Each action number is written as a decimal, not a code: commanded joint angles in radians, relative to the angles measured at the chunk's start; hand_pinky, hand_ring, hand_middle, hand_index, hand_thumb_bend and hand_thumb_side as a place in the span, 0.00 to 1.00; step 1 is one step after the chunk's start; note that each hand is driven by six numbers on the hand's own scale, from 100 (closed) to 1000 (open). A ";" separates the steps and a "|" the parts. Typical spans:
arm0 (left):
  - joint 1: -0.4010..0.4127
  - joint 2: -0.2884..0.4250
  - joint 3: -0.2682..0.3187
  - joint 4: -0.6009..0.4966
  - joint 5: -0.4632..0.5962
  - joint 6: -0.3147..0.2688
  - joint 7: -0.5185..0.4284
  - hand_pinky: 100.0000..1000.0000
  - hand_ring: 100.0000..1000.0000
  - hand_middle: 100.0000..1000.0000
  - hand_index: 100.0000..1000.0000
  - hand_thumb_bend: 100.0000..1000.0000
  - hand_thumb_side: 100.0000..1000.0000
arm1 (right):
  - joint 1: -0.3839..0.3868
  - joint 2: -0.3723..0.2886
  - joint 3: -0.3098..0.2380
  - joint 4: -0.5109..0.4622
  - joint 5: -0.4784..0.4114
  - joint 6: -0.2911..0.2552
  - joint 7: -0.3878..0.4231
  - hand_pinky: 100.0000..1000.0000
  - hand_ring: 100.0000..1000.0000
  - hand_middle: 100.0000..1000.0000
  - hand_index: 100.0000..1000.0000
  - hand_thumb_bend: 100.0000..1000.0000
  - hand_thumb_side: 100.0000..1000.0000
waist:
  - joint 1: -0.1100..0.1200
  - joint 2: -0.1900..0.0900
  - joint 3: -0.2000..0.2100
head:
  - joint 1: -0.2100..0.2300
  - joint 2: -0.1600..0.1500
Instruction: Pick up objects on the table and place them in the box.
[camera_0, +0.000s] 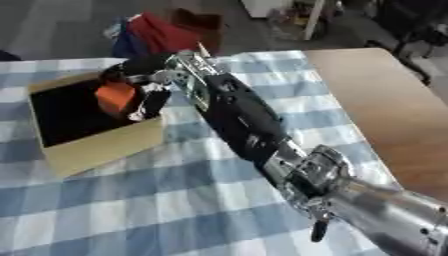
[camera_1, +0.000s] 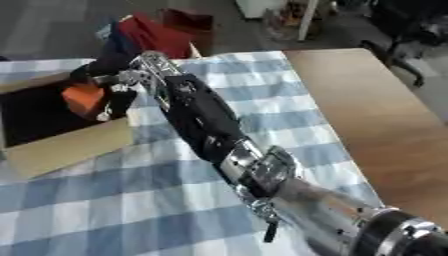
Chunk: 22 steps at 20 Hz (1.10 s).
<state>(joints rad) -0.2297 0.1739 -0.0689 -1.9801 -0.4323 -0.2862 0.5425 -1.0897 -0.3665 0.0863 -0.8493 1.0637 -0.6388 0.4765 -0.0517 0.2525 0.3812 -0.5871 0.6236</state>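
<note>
Releasing orange block (camera_0: 115, 98): right hand (camera_0: 140, 80), fingers opening | over open cardboard box (camera_0: 105, 147); checked cloth (camera_0: 175, 200)

Looked like a lab or office test space, not a home. The right hand (camera_0: 140, 85) worked over a table (camera_1: 367, 100) with a blue-checked cloth (camera_0: 131, 200). Beyond the hand: grey floor, red and blue bags (camera_0: 153, 32). Far right of it, an office chair base (camera_1: 407, 60).
</note>
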 joint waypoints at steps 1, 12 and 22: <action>-0.012 0.016 0.004 -0.020 -0.007 -0.002 0.003 0.61 0.63 0.57 0.76 0.00 0.44 | -0.018 -0.038 -0.007 -0.034 0.005 -0.011 -0.033 0.81 0.87 0.97 1.00 0.89 0.40 | 0.005 -0.018 -0.002 | -0.003 0.002; -0.005 0.015 0.004 -0.020 -0.007 0.001 0.002 0.61 0.62 0.57 0.76 0.00 0.45 | -0.040 -0.086 -0.046 -0.065 -0.059 0.000 -0.145 0.80 0.86 0.97 1.00 0.84 0.48 | 0.005 -0.023 -0.007 | 0.000 0.002; 0.013 0.015 0.013 -0.020 -0.012 0.014 0.003 0.61 0.62 0.57 0.75 0.00 0.45 | -0.019 -0.175 -0.082 -0.220 -0.327 0.081 -0.191 0.79 0.83 0.95 1.00 0.73 0.52 | 0.012 -0.027 -0.043 | 0.030 0.009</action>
<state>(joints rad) -0.2113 0.1740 -0.0640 -1.9801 -0.4370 -0.2761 0.5438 -1.0918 -0.5036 0.0163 -1.0327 0.7765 -0.5685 0.2847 -0.0458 0.2464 0.3366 -0.5620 0.6255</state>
